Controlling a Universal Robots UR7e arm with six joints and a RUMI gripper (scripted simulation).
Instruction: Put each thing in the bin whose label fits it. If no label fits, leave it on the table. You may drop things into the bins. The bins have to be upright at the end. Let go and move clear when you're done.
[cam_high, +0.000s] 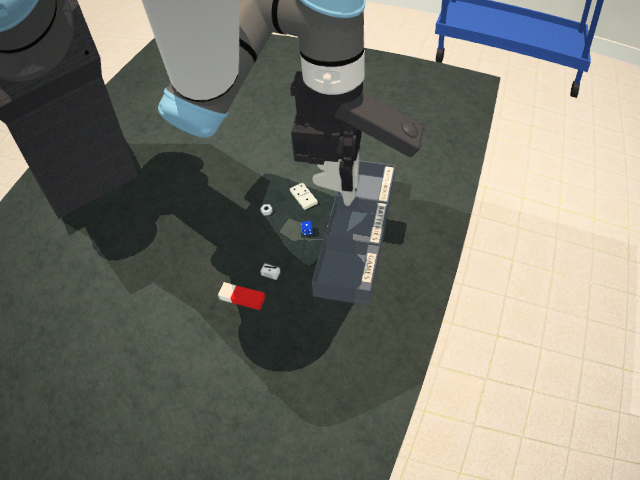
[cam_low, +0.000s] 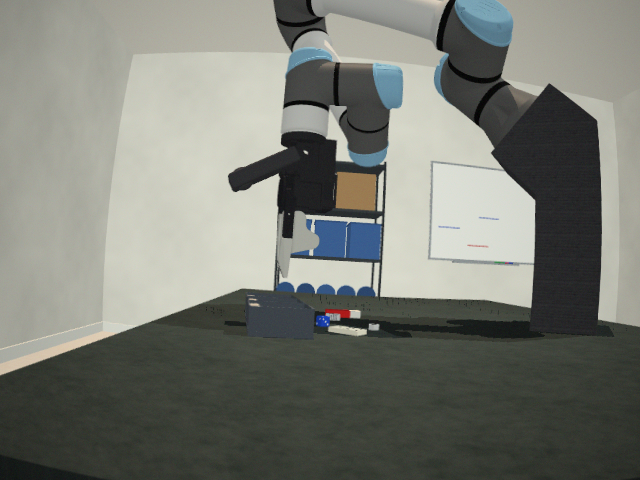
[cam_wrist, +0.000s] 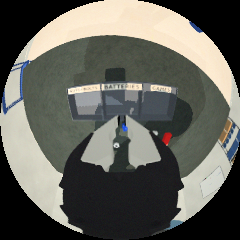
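My gripper (cam_high: 347, 187) is shut, with nothing seen between the fingers. It hangs high over the far end of a dark grey row of three bins (cam_high: 351, 237) labelled NUTS/BOLTS, BATTERIES and GAMES. The bins stand upright. In the wrist view the fingertips point at the BATTERIES bin (cam_wrist: 121, 102). On the mat left of the bins lie a white domino (cam_high: 303, 196), a white nut (cam_high: 266, 208), a blue die (cam_high: 306, 228), a small white-grey block (cam_high: 269, 271) and a red and white block (cam_high: 241, 295). The die also shows in the wrist view (cam_wrist: 124, 128).
The robot's dark pedestal (cam_high: 56, 118) stands at the far left of the mat. A blue cart (cam_high: 516, 31) stands on the tiled floor beyond the mat's right edge. In the exterior view the bins (cam_low: 279, 321) sit under the gripper (cam_low: 283, 271).
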